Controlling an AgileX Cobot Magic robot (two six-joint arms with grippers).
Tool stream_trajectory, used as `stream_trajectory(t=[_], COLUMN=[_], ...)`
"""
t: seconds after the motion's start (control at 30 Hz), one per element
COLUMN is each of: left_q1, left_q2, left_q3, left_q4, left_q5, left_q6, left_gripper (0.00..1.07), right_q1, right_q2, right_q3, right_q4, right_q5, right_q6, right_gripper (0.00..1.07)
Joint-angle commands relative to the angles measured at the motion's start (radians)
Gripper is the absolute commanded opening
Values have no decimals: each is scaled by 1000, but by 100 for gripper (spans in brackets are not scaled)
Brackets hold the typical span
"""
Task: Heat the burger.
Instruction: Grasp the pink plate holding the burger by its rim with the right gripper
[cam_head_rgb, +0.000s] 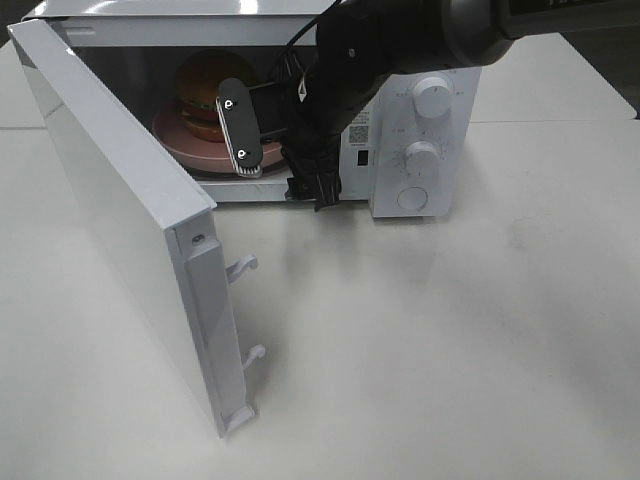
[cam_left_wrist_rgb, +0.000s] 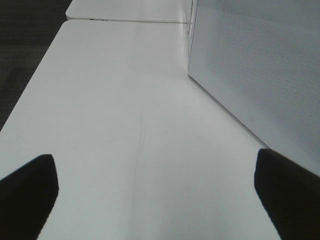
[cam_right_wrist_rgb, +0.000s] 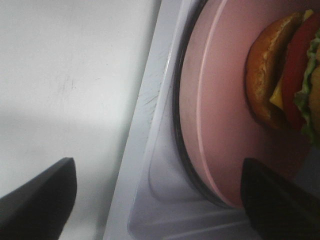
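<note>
**Burger Inside Open Microwave, Both Grippers Released**

The burger (cam_head_rgb: 205, 85) is seen on a pink plate (cam_head_rgb: 178, 140) inside the microwave (cam_head_rgb: 425, 180), which is placed toward the far edge of the desk (cam_head_rgb: 450, 350). The door (cam_head_rgb: 110, 200) is swung wide open toward the desk's near left corner. The right gripper (cam_right_wrist_rgb: 159, 200) is positioned at the oven's opening, just in front of the plate's rim, with its jaws spread wide and nothing clasped. The left gripper (cam_left_wrist_rgb: 157, 187) is positioned over bare desk beside a white panel of the microwave, likewise released and empty.
</note>
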Motion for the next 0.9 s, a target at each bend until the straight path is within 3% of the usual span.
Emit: stream_trajectory(t=[0.03,0.6,0.9], left_q1=[3,3,3], left_q2=[-22,-22,-22], left_q3=[2,2,2], left_q4=[-2,-2,-2], left_q5=[-10,-10,-10], left_q6=[0,0,0], left_gripper=[100,100,100], right_q1=[5,-24,-39], right_q2=[13,191,244], right_q3=[-23,-233,-292], right_q4=[-3,7,39], right_q5=[-7,25,40], right_q6=[26,54,43], right_gripper=[84,82,80])
